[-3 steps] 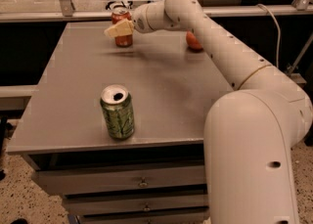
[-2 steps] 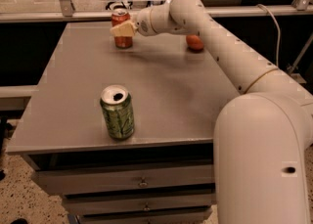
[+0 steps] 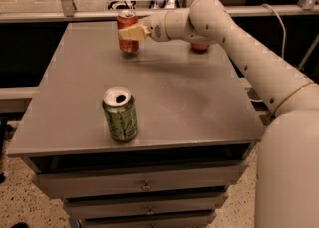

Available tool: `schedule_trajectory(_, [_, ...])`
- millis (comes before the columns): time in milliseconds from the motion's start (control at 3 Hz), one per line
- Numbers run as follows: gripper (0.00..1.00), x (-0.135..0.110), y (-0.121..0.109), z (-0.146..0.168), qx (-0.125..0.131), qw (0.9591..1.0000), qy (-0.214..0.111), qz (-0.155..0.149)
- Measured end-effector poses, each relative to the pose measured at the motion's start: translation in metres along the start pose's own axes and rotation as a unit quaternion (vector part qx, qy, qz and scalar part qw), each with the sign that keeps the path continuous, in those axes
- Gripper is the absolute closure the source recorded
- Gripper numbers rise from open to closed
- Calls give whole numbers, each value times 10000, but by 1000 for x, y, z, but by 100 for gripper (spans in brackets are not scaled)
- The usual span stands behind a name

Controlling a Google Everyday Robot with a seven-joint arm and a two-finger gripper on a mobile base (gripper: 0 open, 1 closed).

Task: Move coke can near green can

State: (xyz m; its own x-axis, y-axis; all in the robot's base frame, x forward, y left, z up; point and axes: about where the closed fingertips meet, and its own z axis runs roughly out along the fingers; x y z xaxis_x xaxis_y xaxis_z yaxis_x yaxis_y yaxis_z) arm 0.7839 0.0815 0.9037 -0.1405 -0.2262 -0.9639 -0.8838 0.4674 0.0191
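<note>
- Green can (image 3: pixel 119 115): upright near the front edge of the table (image 3: pixel 199 102), well apart from the claw (image 3: pixel 131 33). From the claw it's toward me and a touch left.
- Coke can (image 3: pixel 128 44): upright at the far edge, right at the claw's tip. The claw comes in sideways from the right, across its upper half.
- Honestly can't tell if the claw is clamped on or just resting there.
- My guess is the move is a pull from the claw's spot toward me, keeping the can vertical.
- Red round thing (image 3: pixel 200 47) peeks out behind the arm, right of the claw and off the path.
</note>
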Motion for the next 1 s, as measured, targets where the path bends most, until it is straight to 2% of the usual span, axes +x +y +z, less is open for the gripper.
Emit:
schedule_trajectory(333, [100, -10, 19, -39, -99, 9996, -181, -191])
schedule_trajectory(667, [100, -17, 35, -100, -126, 9985, -178, -496])
schedule_trajectory(1000, [100, -2, 47, -174, 27, 9986, 56, -520])
